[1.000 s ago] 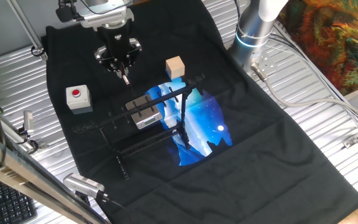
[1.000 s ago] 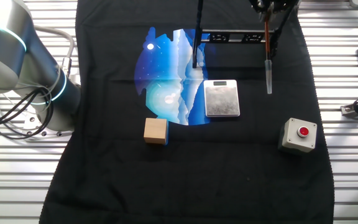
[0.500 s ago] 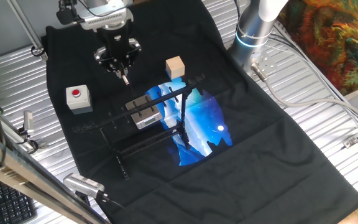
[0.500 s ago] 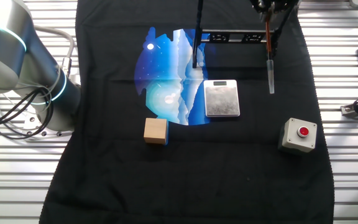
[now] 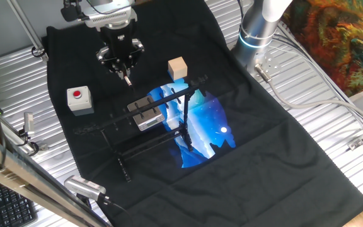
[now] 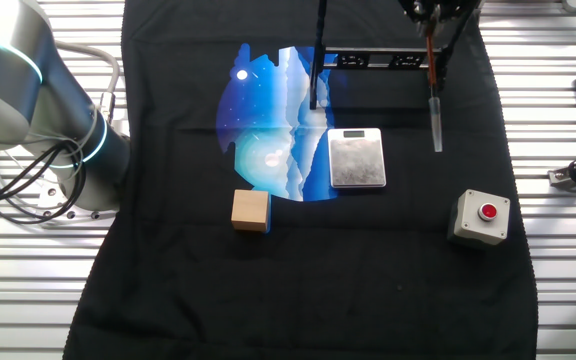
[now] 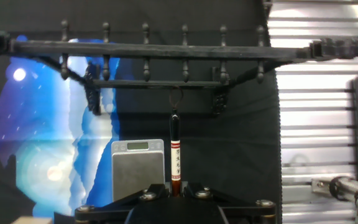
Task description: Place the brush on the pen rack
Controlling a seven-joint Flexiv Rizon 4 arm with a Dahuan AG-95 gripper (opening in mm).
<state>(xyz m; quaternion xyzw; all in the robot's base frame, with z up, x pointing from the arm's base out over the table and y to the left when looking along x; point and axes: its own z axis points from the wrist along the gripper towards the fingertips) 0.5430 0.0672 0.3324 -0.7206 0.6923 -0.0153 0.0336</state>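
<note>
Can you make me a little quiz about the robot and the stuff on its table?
1. True or false: the brush is held in the jaws of the gripper.
2. What colour is the button on the box? A red, B green, C blue.
3. Fill in: the wooden cube sits on a black ____.

Key: 1 true. 2 A. 3 cloth.
</note>
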